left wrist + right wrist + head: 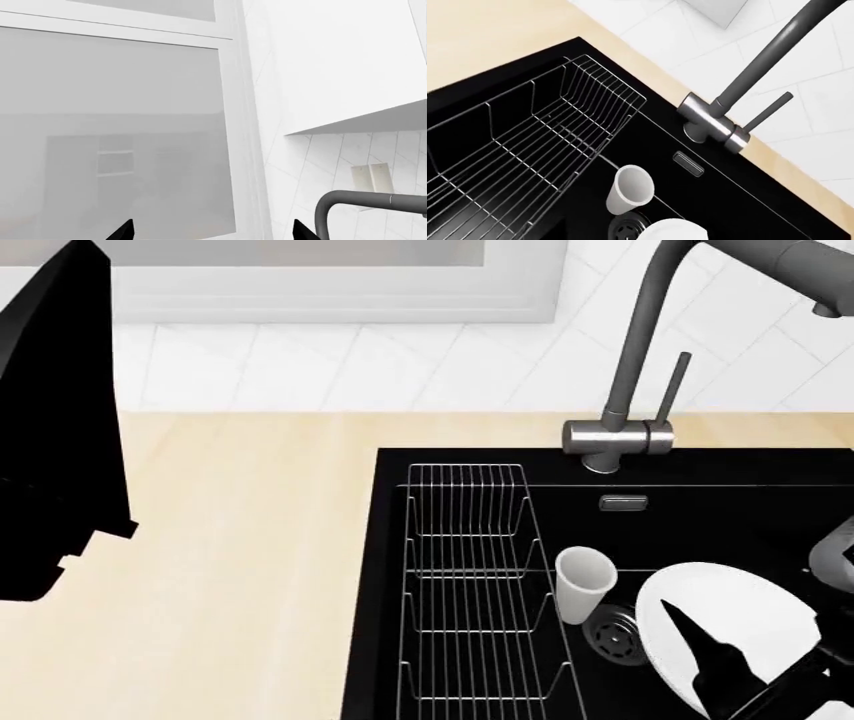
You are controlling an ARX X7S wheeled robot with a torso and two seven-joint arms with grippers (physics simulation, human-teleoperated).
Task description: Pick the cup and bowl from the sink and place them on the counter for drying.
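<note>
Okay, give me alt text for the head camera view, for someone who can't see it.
A black sink set in a beige counter holds a white cup standing beside a wire rack, and a white bowl partly covered by the right end effector. A grey tap rises behind, and the left arm hangs over the counter.

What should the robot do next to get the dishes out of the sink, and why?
Probably lower the right hand onto the bowl and grip its rim. That hand hovers right above the bowl, nothing held, while the bowl and the cup both sit in the sink by the drain. The left hand points at the window, far off.
</note>
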